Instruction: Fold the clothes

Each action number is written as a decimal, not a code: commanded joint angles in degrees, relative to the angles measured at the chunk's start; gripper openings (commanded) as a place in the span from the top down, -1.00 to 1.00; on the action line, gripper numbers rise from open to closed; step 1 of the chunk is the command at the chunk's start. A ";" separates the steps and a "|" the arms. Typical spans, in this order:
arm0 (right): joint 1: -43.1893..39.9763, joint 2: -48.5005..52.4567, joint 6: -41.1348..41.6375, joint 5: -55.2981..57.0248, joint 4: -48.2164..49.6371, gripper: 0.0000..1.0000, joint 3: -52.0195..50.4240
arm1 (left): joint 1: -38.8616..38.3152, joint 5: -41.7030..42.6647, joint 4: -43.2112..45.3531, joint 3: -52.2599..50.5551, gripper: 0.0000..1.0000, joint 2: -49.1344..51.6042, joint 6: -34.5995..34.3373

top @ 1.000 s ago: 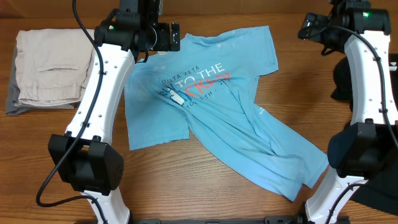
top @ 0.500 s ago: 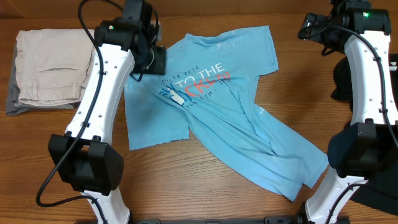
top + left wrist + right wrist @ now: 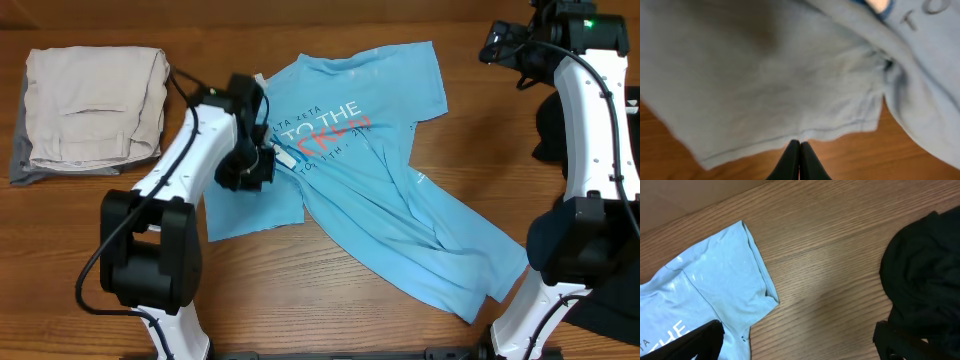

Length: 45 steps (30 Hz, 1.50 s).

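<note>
The clothes, a light blue T-shirt (image 3: pixel 370 170) with white and red chest lettering, lie crumpled across the middle of the wooden table, the lower part trailing to the front right. My left gripper (image 3: pixel 248 166) hangs over the shirt's left part, shut. In the left wrist view its tips (image 3: pixel 800 144) are pressed together at the line of the shirt's hem (image 3: pixel 790 75), and no cloth shows between them. My right gripper (image 3: pixel 500 45) stands open beyond the shirt's right sleeve (image 3: pixel 715 290), fingers (image 3: pixel 700 340) wide apart over bare wood.
Folded beige trousers (image 3: pixel 90 105) rest on a grey cloth (image 3: pixel 20 165) at the far left. A dark garment (image 3: pixel 555 125) lies at the right edge, also seen in the right wrist view (image 3: pixel 925 270). More dark fabric (image 3: pixel 610 310) sits at the front right.
My left gripper has moved from the shirt's collar side towards the front, over its left part, and has gone from open to shut. The shirt and the right arm have not moved.
</note>
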 commanded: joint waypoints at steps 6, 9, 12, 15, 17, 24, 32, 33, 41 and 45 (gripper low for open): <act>0.15 -0.28 0.44 0.37 0.33 -1.00 0.02 | -0.11 1.33 12.50 -7.98 0.92 0.17 -4.76; 0.15 -0.28 0.44 0.37 0.33 -1.00 0.02 | -0.09 -0.20 16.26 -9.66 0.92 0.17 -4.76; 0.15 -0.28 0.44 0.37 0.33 -1.00 0.02 | -0.09 -3.13 17.07 -11.15 0.92 0.20 -4.74; 0.15 -0.28 0.44 0.37 0.33 -1.00 0.02 | -0.04 -6.73 17.22 -12.59 0.90 0.20 -4.74; 0.15 -0.28 0.44 0.37 0.33 -1.00 0.02 | -0.04 -9.09 18.18 -14.34 0.91 0.20 -4.79; 0.15 -0.28 0.44 0.37 0.33 -1.00 0.02 | 1.49 -15.65 22.18 -23.10 0.83 0.20 -8.26; 0.15 -0.28 0.44 0.37 0.33 -1.00 0.02 | 10.19 -16.44 18.45 -28.61 0.90 0.20 -13.75; 0.15 -0.28 0.44 0.37 0.33 -1.00 0.02 | 11.17 -16.35 17.73 -28.65 0.92 0.20 -13.73; 0.15 -0.28 0.44 0.37 0.33 -1.00 0.02 | 12.24 -12.96 14.71 -26.82 0.92 -0.17 -10.82; 0.15 -0.28 0.44 0.37 0.31 -1.00 0.02 | 11.32 -13.25 9.40 -20.26 0.92 -1.07 -9.86</act>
